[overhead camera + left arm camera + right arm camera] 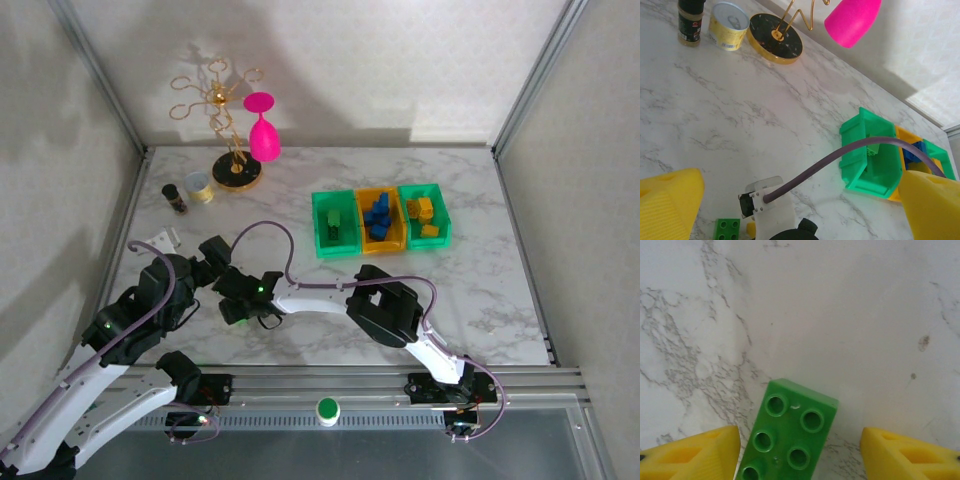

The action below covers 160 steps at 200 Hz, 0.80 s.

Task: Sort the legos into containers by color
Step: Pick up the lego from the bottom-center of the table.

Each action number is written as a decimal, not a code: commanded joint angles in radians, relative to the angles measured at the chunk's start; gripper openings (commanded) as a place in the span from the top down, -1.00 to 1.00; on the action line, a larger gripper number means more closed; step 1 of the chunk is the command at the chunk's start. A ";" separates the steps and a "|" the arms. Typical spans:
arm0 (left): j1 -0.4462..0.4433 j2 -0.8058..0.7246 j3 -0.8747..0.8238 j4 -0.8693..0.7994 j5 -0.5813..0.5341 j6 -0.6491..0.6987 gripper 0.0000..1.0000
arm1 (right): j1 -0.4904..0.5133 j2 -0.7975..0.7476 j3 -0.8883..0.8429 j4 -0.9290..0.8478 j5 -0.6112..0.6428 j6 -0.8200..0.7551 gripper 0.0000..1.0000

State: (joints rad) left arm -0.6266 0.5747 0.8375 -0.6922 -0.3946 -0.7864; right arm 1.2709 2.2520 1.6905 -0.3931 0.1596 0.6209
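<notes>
Green lego brick (790, 435) lies skewed inside the open right tool (800, 442), ungripped; closing may spin it away. The left tool (800, 200) gapes empty.

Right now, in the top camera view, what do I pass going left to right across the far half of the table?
Dark jar, small can, gold rack, left green bin, yellow-orange bin, right green bin.

My overhead feed looks down from high behind the near edge, taking in the whole counter (480, 300). My left wrist feed sits raised and looks obliquely across it toward the containers (856, 161), which overhead also shows. My right wrist feed points straight down, very close on a green lego (790, 435)
</notes>
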 commanded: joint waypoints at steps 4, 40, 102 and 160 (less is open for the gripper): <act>0.007 0.001 -0.009 0.004 -0.017 -0.006 -0.99 | 0.012 -0.026 -0.033 -0.105 0.079 0.006 -0.28; 0.007 0.003 -0.012 0.012 -0.012 -0.005 -0.99 | 0.012 -0.079 -0.080 -0.145 0.118 0.007 -0.24; 0.006 0.011 -0.014 0.024 0.003 -0.010 -0.99 | 0.033 -0.039 -0.026 -0.155 0.118 -0.024 -0.10; 0.007 0.012 -0.019 0.035 0.010 -0.009 -0.99 | 0.034 -0.036 -0.012 -0.169 0.116 -0.032 0.17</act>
State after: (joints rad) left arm -0.6266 0.5850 0.8318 -0.6743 -0.3904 -0.7868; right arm 1.2903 2.2047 1.6547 -0.5224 0.2554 0.5938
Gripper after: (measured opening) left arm 0.995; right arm 0.435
